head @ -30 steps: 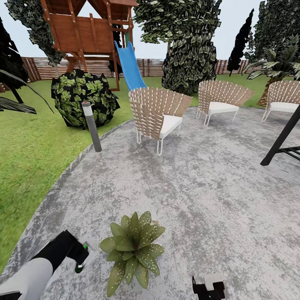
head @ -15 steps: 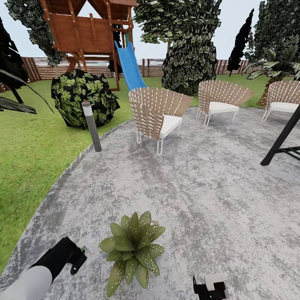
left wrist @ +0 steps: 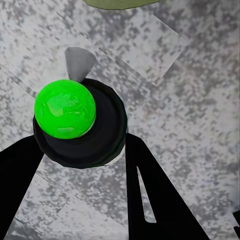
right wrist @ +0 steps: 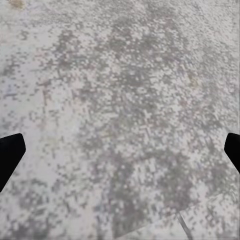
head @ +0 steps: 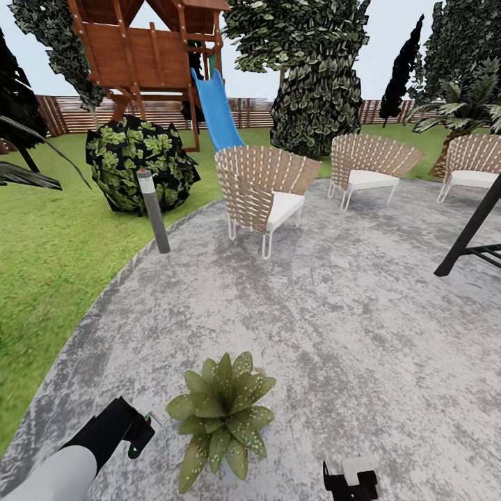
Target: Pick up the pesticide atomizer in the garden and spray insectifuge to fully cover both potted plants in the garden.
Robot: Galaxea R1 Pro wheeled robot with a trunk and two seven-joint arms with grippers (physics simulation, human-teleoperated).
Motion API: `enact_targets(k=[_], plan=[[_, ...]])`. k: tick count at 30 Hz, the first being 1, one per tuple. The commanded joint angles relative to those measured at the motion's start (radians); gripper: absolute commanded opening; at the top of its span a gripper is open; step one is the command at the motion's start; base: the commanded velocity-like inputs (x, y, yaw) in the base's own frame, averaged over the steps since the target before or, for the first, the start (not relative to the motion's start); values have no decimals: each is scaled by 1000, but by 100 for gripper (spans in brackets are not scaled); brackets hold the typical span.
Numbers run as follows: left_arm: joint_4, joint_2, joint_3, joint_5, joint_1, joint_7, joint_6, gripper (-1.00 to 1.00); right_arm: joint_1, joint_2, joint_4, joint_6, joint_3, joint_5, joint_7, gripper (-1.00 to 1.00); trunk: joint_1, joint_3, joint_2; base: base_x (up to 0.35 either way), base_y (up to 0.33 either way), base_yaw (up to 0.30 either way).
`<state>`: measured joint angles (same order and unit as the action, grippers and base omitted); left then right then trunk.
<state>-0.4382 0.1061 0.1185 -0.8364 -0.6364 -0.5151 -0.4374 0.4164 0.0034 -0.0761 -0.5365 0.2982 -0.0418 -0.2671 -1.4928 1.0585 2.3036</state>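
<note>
You are holding the pesticide atomizer [left wrist: 80, 127] in your left end effector [head: 136, 435], its two flat black fingers [left wrist: 160, 200] closing against the round dark body, whose glossy green dome is facing the wrist camera. It is hanging just beside the potted plant [head: 221, 416], a low rosette of broad, pointed, pale-speckled leaves sitting on the mottled grey paved patio [head: 334, 306]. Your right end effector [head: 350, 480] is hovering on the plant's other side, its black fingertips [right wrist: 10, 152] spreading wide over bare stone. Beyond the plant, a woven wicker chair [head: 261, 188] with a white cushion is standing on the patio, and a slim grey bollard lamp [head: 153, 211] is rising at the lawn's edge.
</note>
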Motion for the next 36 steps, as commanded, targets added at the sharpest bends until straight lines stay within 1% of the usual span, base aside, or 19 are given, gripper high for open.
enact_targets(k=[1,5,9,10,12,13,16,18,28,36], plan=[[-2,-1,8,-8,0,-8,-3,-100,1,1,1,-2,9,-4,-6,100,0,1,0,22,87,0],[-4,-1,6,-7,-2,-10,0,-100,1,1,1,-2,9,-4,-6,100,0,1,0,41,156,0],[-5,1,5,-22,-4,-10,-1,-100,1,1,1,-2,9,-4,-6,100,0,1,0,3,11,0],[-12,-2,7,-22,-4,-8,-1,-100,1,1,1,-2,9,-4,-5,100,0,1,0,0,2,0],[-40,-19,11,-18,-4,-7,0,-100,1,1,1,-1,10,-4,-5,100,0,1,0,0,0,0],[-43,-28,11,-16,-3,-7,14,-100,1,1,1,-2,10,-4,-5,100,0,1,0,0,0,0],[-46,-40,13,-16,-2,-7,112,-100,1,1,1,-2,9,-4,-5,100,0,1,0,0,0,0],[-44,-40,11,-17,-2,-9,130,-100,1,0,1,-2,9,-4,-5,100,0,1,0,0,0,0],[-38,-36,11,-25,1,-9,128,-100,1,0,1,-2,9,-4,-6,100,0,1,0,-62,55,0],[-29,-34,6,-21,7,-18,127,-100,1,0,1,-2,10,-4,-6,100,0,1,0,-1,2,0]])
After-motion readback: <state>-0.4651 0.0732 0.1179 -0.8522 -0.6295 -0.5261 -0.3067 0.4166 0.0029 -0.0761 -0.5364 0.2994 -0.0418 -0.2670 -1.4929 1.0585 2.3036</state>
